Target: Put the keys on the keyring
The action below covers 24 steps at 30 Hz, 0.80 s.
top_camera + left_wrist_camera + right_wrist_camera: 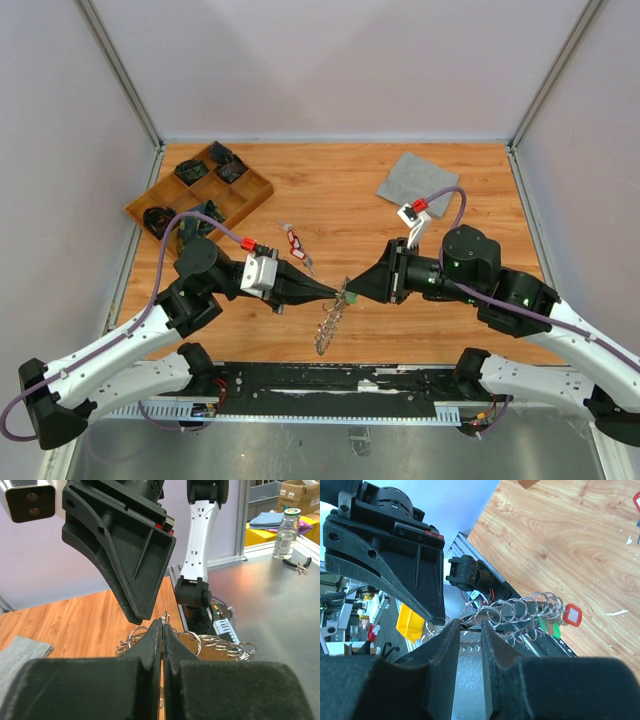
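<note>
The keyring (327,325), a string of small silver rings, hangs over the table's front edge from the spot where both grippers meet. My left gripper (338,292) is shut on one thin ring at its top end, seen edge-on at the tips (164,622). My right gripper (354,291) faces it tip to tip. Its jaws (466,625) stand a little apart and hold nothing yet. A red tag (573,615) and a green tag (548,628) hang on the keyring (520,610). Loose keys (293,241) with a red tag lie behind the left gripper.
A wooden compartment tray (140,210) with dark items stands at the back left. A grey cloth (415,178) lies at the back right. The arm bases and a black rail (330,385) run along the near edge under the hanging rings.
</note>
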Each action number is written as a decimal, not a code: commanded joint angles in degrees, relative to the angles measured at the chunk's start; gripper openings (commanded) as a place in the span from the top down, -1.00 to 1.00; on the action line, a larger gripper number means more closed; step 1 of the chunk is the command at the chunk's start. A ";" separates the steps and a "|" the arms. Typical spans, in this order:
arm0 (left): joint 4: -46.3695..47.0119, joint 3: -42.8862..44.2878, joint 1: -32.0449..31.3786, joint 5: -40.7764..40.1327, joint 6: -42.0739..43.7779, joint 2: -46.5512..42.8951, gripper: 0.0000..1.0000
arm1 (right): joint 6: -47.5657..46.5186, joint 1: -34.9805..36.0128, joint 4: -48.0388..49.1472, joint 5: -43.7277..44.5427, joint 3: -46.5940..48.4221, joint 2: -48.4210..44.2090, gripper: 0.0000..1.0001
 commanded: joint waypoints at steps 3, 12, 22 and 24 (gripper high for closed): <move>0.99 1.29 -0.28 -1.80 1.88 -0.89 0.99 | 1.87 0.65 1.61 0.34 -0.78 0.20 0.55; 0.68 1.50 -0.27 -1.89 2.19 -0.69 0.99 | 2.35 0.57 2.88 0.04 -1.88 0.44 0.53; 0.87 1.46 -0.28 -1.38 2.05 -0.21 0.99 | 2.80 0.23 4.47 0.89 -2.44 -0.34 0.53; 0.92 1.44 -0.26 -1.44 1.98 -0.27 0.99 | 2.95 0.21 4.64 1.09 -2.67 -0.58 0.53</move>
